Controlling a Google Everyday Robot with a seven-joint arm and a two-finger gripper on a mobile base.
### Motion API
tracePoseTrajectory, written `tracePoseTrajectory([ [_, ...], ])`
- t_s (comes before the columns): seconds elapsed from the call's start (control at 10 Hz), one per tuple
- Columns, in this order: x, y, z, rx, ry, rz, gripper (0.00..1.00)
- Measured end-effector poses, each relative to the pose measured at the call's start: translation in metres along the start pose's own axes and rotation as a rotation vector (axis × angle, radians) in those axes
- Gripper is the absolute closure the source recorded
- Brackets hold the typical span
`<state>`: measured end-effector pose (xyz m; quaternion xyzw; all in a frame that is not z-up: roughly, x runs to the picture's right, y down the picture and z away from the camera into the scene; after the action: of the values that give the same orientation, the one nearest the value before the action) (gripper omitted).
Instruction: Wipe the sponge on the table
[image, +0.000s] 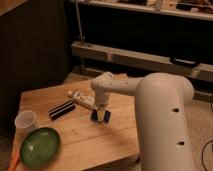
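The small blue sponge (100, 116) rests on the light-brown wooden table (95, 142), near its middle. My gripper (101, 114) comes straight down onto it from the white arm and is shut on the sponge, pressing it to the table top. The fingers cover much of the sponge's top, so only its blue edges show.
Left of the sponge lie a white bottle (83, 101) on its side and a black-and-white striped bar (61, 109). A clear cup (26, 121) and a green plate (40, 146) sit at the front left, with an orange item (13, 161) at the edge. My white arm body fills the right side.
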<state>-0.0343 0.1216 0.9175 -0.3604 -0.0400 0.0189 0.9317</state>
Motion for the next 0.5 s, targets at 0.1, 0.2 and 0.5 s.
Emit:
tracePoseTrajectory([
  [0.1, 0.0015, -0.0117, 0.0032, 0.002, 0.008, 0.007, 0.94],
  [0.2, 0.0023, -0.0107, 0.0042, 0.000, 0.010, 0.005, 0.94],
  [0.5, 0.0020, -0.0108, 0.0014, 0.001, 0.011, 0.005, 0.94],
])
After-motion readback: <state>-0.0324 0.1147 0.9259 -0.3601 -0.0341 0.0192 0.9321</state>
